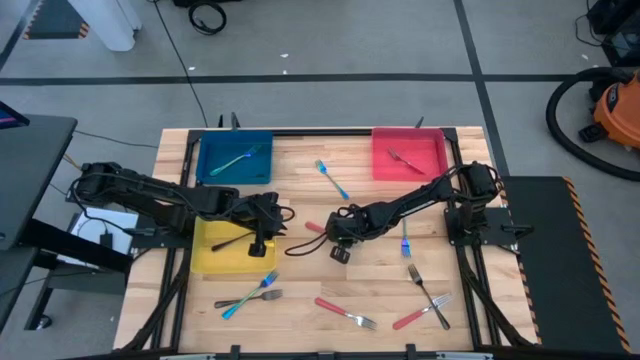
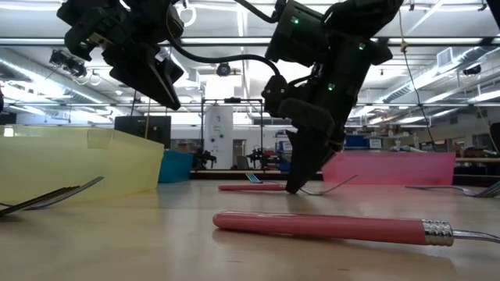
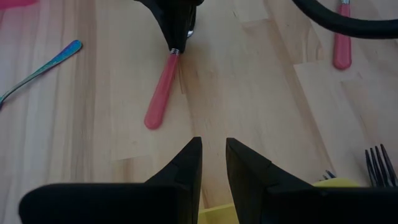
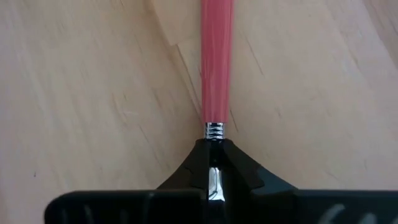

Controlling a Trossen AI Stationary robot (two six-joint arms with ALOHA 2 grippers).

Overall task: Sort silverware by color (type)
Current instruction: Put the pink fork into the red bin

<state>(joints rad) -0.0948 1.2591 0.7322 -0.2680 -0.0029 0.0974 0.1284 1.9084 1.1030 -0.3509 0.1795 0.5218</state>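
A red-handled fork (image 1: pixel 315 228) lies on the wooden table near its middle, and my right gripper (image 1: pixel 338 234) is shut on it. The right wrist view shows its pink-red handle (image 4: pixel 216 62) running away from the fingers. My left gripper (image 3: pixel 213 152) hangs open, with nothing between its fingers, over the right edge of the yellow tray (image 1: pixel 215 262). A black fork (image 1: pixel 232 241) lies in that tray. A teal fork (image 1: pixel 232 160) lies in the blue tray (image 1: pixel 210 150), and a red fork (image 1: pixel 405 158) lies in the red tray (image 1: pixel 385 165). My right gripper pinches the fork's metal neck (image 4: pixel 213 132) between its two fingers, just behind the ribbed collar at the handle's end. The fingers slant down from the table's right side. The fork lies flat on the table, its handle (image 3: pixel 160 93) pointing toward the left edge.
Loose forks lie around the table: a teal one (image 1: pixel 332 180) at the far middle and a teal one (image 1: pixel 405 240) right of my right gripper. A teal and a black one (image 1: pixel 250 295) lie near left. Two red ones (image 1: pixel 345 313) (image 1: pixel 420 316) and a black one (image 1: pixel 425 285) lie near right.
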